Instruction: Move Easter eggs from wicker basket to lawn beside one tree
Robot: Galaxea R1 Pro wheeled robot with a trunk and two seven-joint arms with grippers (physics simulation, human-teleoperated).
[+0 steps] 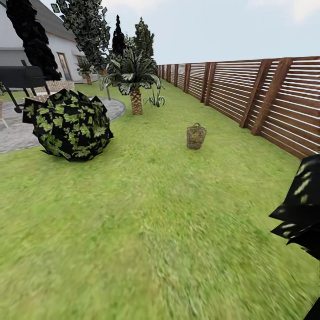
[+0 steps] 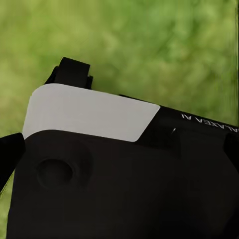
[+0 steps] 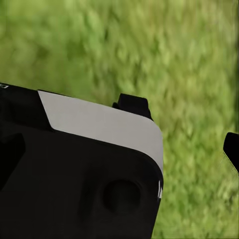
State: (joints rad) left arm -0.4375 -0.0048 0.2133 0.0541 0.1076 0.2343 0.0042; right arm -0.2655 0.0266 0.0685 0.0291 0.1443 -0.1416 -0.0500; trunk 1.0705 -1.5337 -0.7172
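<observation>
One wicker basket (image 1: pixel 196 136) on lawn (image 1: pixel 155 213) at 1 o'clock, contents unclear, one palm (image 1: pixel 134 84) at 11, grippers' opening cannot be told

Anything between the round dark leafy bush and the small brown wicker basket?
Bare green lawn, per the head view; nothing stands between bush and basket.

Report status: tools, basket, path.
Tool states unreadable in wrist views. Wicker basket upright on lawn ahead, by fence. Path looks open; bush off left.
</observation>
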